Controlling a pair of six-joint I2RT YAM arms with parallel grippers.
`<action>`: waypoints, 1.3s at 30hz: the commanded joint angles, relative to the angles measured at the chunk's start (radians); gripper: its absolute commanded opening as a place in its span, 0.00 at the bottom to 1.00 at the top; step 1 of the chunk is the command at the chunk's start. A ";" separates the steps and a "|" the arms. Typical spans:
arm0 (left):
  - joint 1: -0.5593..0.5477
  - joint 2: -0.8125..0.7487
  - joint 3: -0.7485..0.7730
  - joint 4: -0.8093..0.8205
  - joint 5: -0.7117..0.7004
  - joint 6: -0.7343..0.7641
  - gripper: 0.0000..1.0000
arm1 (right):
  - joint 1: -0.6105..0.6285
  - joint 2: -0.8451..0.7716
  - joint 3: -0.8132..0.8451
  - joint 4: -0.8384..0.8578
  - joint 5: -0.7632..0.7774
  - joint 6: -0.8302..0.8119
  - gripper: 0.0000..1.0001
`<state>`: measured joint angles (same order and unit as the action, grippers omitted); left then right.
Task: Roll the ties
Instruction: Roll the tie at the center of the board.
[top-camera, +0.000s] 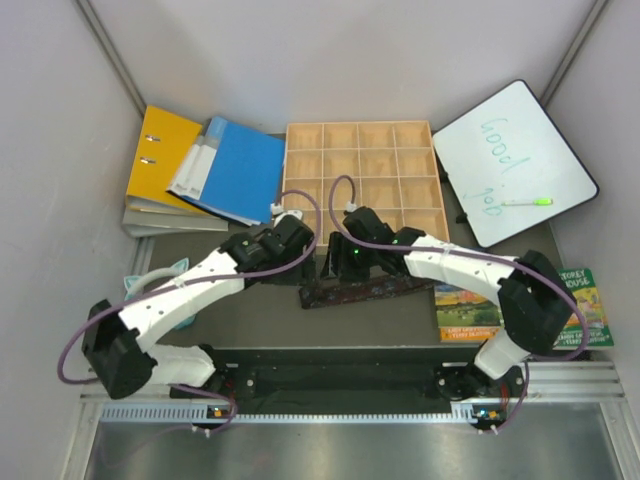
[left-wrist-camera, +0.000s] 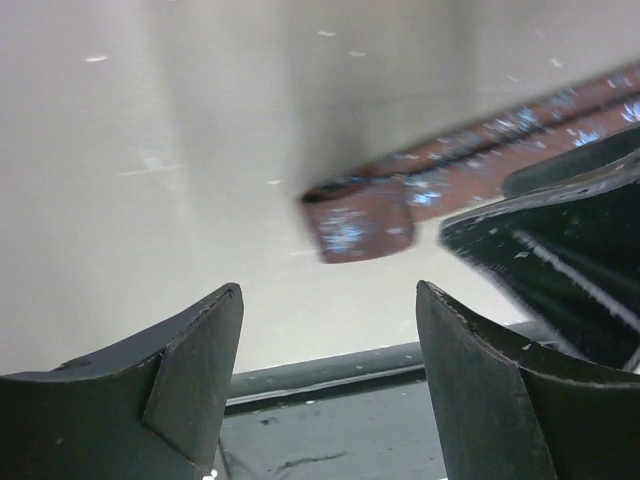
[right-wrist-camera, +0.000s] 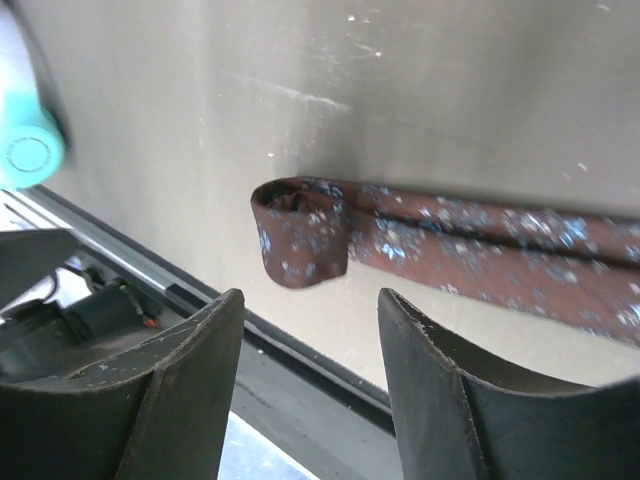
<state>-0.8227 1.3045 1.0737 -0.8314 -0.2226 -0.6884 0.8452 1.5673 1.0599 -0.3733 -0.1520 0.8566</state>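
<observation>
One of the ties (top-camera: 372, 290), dark brown with pale blue speckles, lies flat across the middle of the table. Its left end is curled into a small loose roll (right-wrist-camera: 300, 238), which also shows in the left wrist view (left-wrist-camera: 358, 226). My right gripper (right-wrist-camera: 310, 305) hovers open just short of that roll, with nothing between its fingers. My left gripper (left-wrist-camera: 330, 300) is open too, a little short of the roll and apart from it. A right finger (left-wrist-camera: 565, 250) shows at the right of the left wrist view. From above, both grippers (top-camera: 303, 238) (top-camera: 335, 258) meet over the tie's left end.
A wooden compartment tray (top-camera: 360, 170) stands behind the tie. A whiteboard (top-camera: 515, 160) with a green marker (top-camera: 527, 201) lies back right. Yellow (top-camera: 160, 160) and blue (top-camera: 235, 170) binders sit back left. A book (top-camera: 580, 300) lies right, a teal object (right-wrist-camera: 25, 150) left.
</observation>
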 joint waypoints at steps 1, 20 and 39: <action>0.077 -0.148 -0.075 -0.032 -0.026 -0.010 0.75 | 0.034 0.074 0.087 0.014 -0.009 -0.059 0.57; 0.211 -0.283 -0.238 0.014 0.069 -0.008 0.72 | 0.052 0.206 0.097 0.082 -0.064 -0.085 0.30; 0.209 -0.183 -0.393 0.347 0.295 -0.042 0.67 | 0.022 0.201 -0.011 0.126 -0.050 -0.080 0.17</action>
<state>-0.6159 1.0851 0.6975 -0.6285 -0.0090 -0.7166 0.8688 1.7634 1.0584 -0.2844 -0.2043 0.7784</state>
